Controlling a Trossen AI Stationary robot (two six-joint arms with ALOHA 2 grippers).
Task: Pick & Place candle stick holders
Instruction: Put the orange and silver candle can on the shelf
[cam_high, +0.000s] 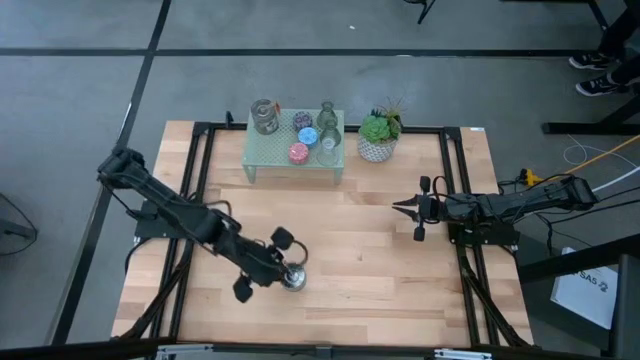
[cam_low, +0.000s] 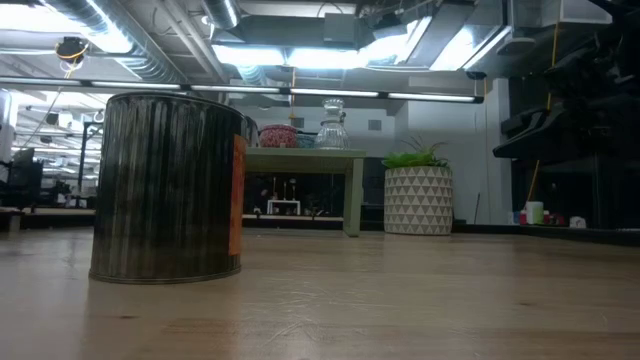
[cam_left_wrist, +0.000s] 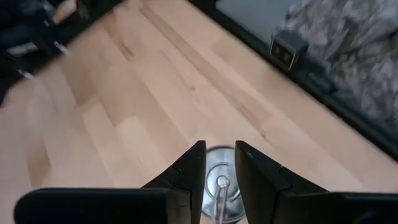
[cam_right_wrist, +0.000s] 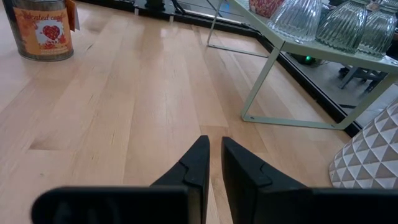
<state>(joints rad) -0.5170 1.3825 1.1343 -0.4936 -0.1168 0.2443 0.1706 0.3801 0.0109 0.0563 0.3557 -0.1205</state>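
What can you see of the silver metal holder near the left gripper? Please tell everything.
The silver holder is a shiny ribbed metal can standing upright on the wooden table, near its front edge. It bears an orange label with hearts. The left gripper hangs above it, jaws slightly parted, well clear of its rim.

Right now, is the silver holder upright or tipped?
Upright: the silver holder stands flat on the table, left tool above it.

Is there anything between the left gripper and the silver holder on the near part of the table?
Nothing visible. The left gripper is well above the silver holder, its fingers not around it. The right gripper waits apart over bare table.
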